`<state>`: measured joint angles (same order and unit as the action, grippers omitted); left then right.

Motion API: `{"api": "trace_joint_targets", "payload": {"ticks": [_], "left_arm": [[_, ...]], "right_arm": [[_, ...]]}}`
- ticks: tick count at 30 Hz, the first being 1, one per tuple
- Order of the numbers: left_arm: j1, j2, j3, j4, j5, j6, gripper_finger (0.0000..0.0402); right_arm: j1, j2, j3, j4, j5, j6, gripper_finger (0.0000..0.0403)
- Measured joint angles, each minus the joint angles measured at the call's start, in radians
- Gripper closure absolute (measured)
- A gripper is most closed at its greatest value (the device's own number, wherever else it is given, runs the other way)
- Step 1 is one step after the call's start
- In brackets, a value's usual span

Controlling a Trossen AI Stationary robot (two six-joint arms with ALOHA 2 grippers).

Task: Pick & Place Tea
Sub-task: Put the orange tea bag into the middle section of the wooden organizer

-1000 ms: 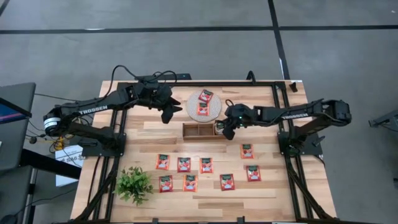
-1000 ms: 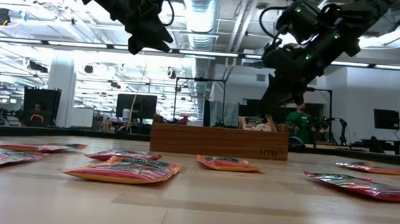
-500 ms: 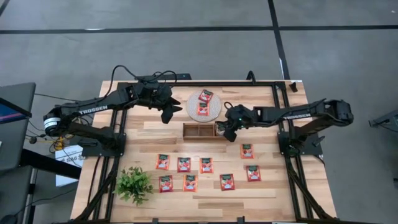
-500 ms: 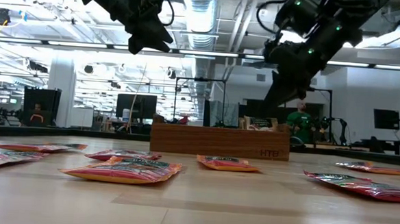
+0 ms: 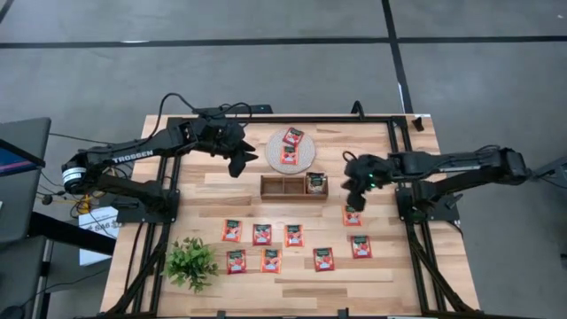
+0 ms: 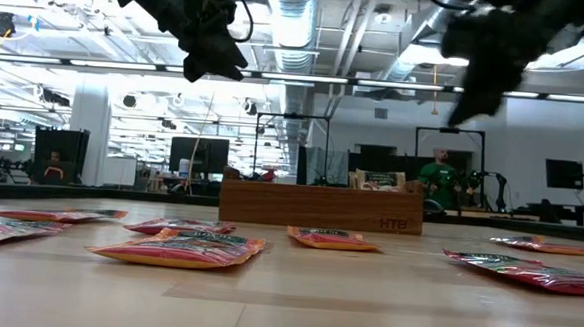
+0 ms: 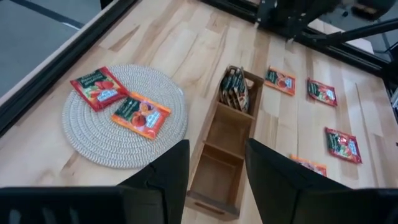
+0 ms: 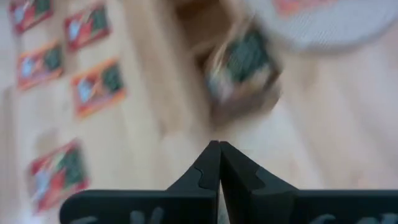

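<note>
Several red-orange tea sachets lie flat on the near half of the table (image 5: 294, 235), one of them (image 5: 352, 215) just near my right gripper. Two more (image 5: 289, 155) lie on the round woven mat (image 5: 301, 161). A few dark-topped sachets (image 5: 316, 182) stand on edge in the right compartment of the wooden tray (image 5: 282, 186). My right gripper (image 5: 355, 190) hangs shut and empty above the table, right of the tray; it also shows in its wrist view (image 8: 219, 149). My left gripper (image 5: 241, 161) hangs open and empty, left of the mat; it also shows in its wrist view (image 7: 214, 165).
A small green plant (image 5: 190, 263) stands at the near left corner. A black frame rail (image 5: 403, 151) runs along the table's edges. The tray's left and middle compartments (image 7: 214, 171) hold nothing. Bare wood lies between the tray and the sachet rows.
My right gripper has swung quickly away from the tray's right compartment toward the table's right edge and a little toward the near edge, rising as it went. The sachets in that compartment stay standing there. My left arm has kept still.
</note>
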<state>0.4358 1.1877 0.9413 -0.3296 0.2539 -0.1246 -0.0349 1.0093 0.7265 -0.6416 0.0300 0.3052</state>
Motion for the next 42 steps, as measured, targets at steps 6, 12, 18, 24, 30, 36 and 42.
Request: {"api": "trace_joint_targets", "payload": {"ticks": [6,12,18,24,30,36,42], "left_arm": [[0.0,0.0,0.0,-0.007,-0.006,0.0,0.0255],[0.003,0.0,0.0,-0.007,-0.057,0.0,0.0255],[0.002,0.0,0.0,-0.006,-0.057,0.0,0.0255],[0.002,0.0,0.0,-0.006,-0.057,-0.002,0.0255],[0.002,0.0,0.0,-0.007,-0.057,-0.004,0.0255],[0.002,0.0,0.0,-0.012,-0.057,-0.027,0.0255],[0.002,0.0,0.0,-0.013,-0.057,-0.027,0.0255]], "right_arm": [[0.072,-0.049,0.0,-0.178,-0.059,0.113,0.0402],[0.11,-0.019,0.0,-0.229,-0.06,0.122,0.0382],[0.112,0.011,0.0,-0.24,-0.06,0.106,0.0329],[0.113,0.04,-0.002,-0.287,-0.06,0.061,0.0291],[0.111,0.083,-0.021,-0.262,-0.06,0.027,0.0266],[0.111,0.145,-0.046,-0.259,-0.055,0.021,0.024],[0.109,0.221,-0.045,-0.223,-0.02,0.0,0.0232]]}}
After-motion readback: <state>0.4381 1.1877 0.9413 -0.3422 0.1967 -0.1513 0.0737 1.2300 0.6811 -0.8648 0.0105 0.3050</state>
